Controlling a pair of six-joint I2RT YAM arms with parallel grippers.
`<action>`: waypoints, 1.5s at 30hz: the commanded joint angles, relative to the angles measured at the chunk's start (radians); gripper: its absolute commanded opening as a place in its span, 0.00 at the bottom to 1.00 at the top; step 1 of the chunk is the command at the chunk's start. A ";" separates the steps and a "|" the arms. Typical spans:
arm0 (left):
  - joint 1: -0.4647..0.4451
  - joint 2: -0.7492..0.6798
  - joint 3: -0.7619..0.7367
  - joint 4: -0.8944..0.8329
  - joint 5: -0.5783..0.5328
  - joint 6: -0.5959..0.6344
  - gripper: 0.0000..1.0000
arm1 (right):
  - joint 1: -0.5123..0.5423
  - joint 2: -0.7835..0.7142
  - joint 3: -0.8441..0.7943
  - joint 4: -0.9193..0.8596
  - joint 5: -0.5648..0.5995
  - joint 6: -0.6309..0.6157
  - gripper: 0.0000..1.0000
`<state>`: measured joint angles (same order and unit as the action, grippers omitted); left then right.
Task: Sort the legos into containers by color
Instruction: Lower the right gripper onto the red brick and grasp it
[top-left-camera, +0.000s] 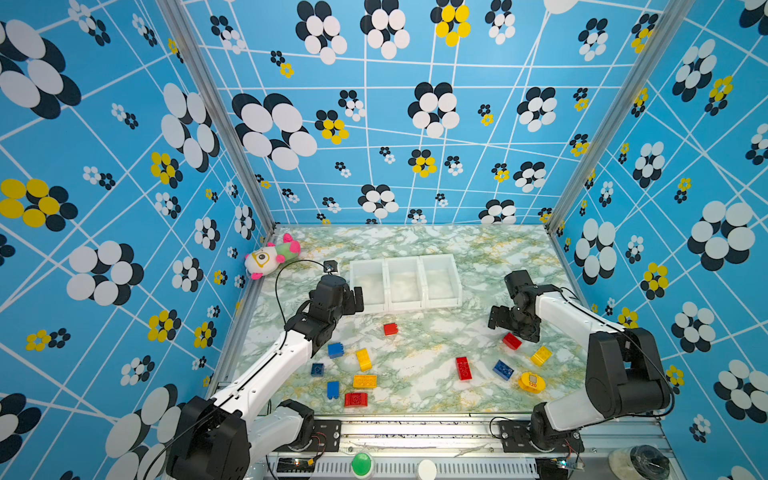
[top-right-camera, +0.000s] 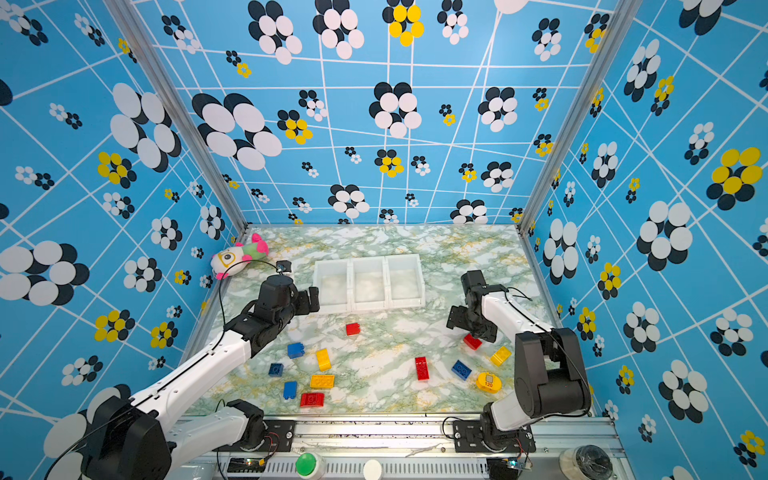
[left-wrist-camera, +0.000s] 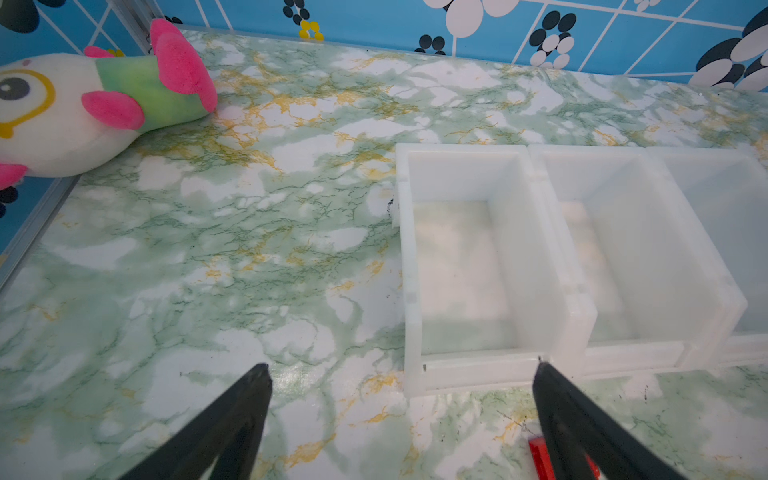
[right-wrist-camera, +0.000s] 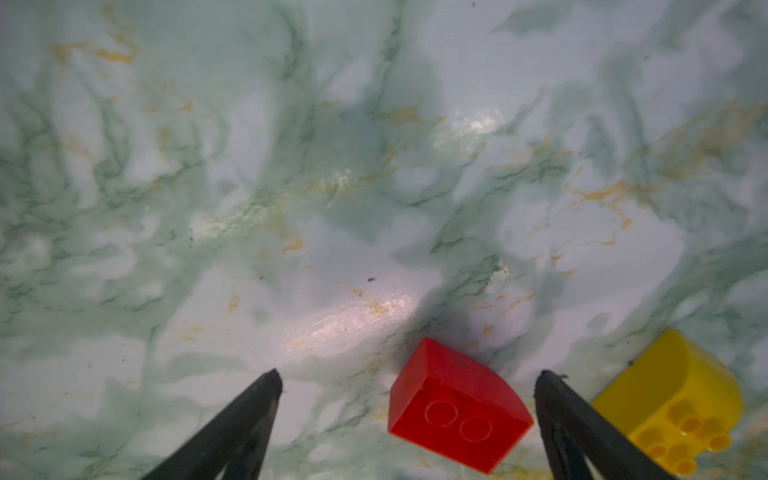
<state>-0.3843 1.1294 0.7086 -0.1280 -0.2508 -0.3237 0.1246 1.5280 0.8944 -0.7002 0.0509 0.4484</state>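
Observation:
Three joined white containers (top-left-camera: 405, 309) (left-wrist-camera: 577, 316) stand at mid-table, and what shows of their insides is empty. Legos lie loose in front of them: red (top-left-camera: 390, 329), blue (top-left-camera: 336, 350) and yellow (top-left-camera: 364, 359) on the left, a long red one (top-left-camera: 464, 368), a blue one (top-left-camera: 503, 369) and a round yellow labelled piece (top-left-camera: 532, 381) on the right. My left gripper (top-left-camera: 357, 299) (left-wrist-camera: 402, 368) hangs open by the left container's front corner, holding nothing. My right gripper (top-left-camera: 513, 328) (right-wrist-camera: 409, 374) is open low over a red brick (right-wrist-camera: 457, 411) that lies between its fingers, untouched. A yellow brick (right-wrist-camera: 681, 407) sits just outside one finger.
A white-green-pink plush toy (top-left-camera: 270, 257) (left-wrist-camera: 83, 104) lies at the back left corner. Patterned blue walls close the table on three sides. More bricks cluster near the front left, such as a red one (top-left-camera: 355, 399). A green button (top-left-camera: 361, 463) sits on the front rail.

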 joint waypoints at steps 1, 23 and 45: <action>-0.012 0.009 0.011 0.005 0.007 -0.013 0.99 | -0.038 0.016 -0.024 0.052 -0.053 -0.009 0.98; -0.030 0.013 0.006 0.013 -0.013 -0.026 0.99 | -0.039 -0.102 -0.127 0.022 -0.088 -0.012 0.89; -0.037 0.009 0.002 0.010 -0.025 -0.034 0.99 | 0.028 -0.014 -0.080 0.034 0.021 -0.125 0.59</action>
<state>-0.4149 1.1378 0.7086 -0.1272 -0.2600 -0.3492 0.1337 1.4975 0.7883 -0.6609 0.0513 0.3286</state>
